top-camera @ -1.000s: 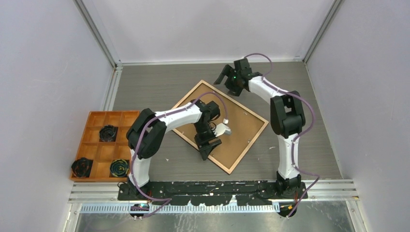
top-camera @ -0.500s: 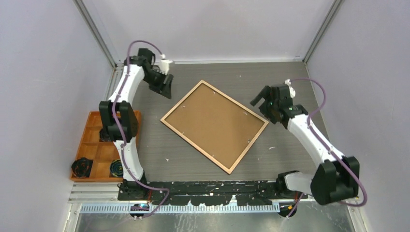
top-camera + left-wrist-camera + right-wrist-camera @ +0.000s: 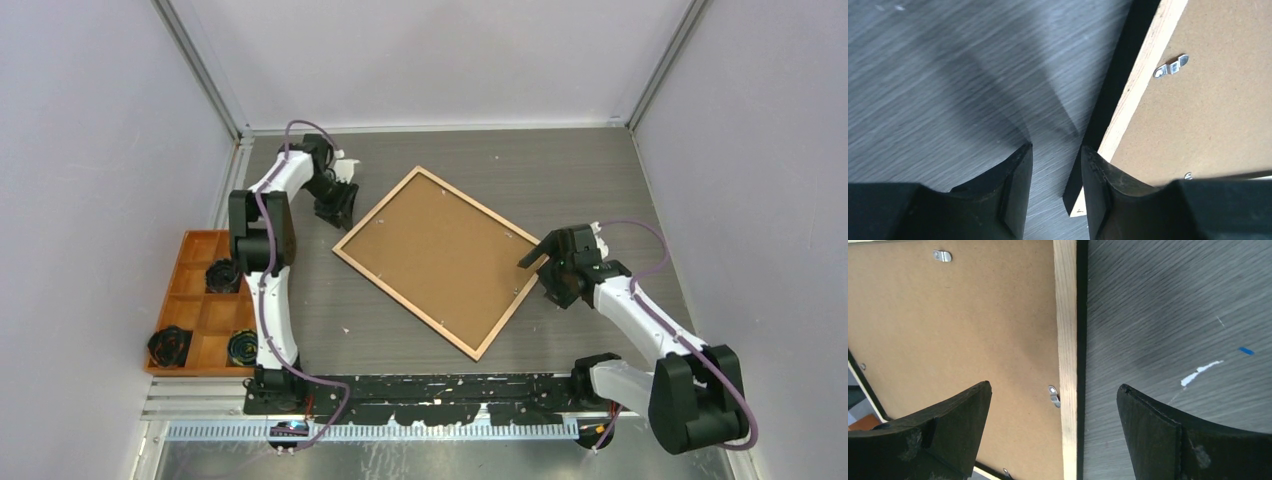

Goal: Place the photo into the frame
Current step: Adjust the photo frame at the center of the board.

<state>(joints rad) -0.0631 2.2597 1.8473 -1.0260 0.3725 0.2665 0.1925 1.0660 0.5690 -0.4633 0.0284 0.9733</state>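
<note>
While arms crouch by frame (image 3: 1065, 340), left end effector (image 3: 1056, 146) gapes; right end effector (image 3: 1053, 385) too.

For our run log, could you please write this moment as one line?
frame: back up on table | left pincer: narrowly open at frame's left corner | right pincer: wide open over a rail

So the left gripper (image 3: 1055, 150) isn't over the middle of the thin-railed, light-wood rectangular picture frame (image 3: 404, 304) anymore. It's out at the frame's left corner, sitting low, jaws closer together than before. The right gripper (image 3: 1054, 386) drops from the far corner and now straddles the right-corner rail.
</note>
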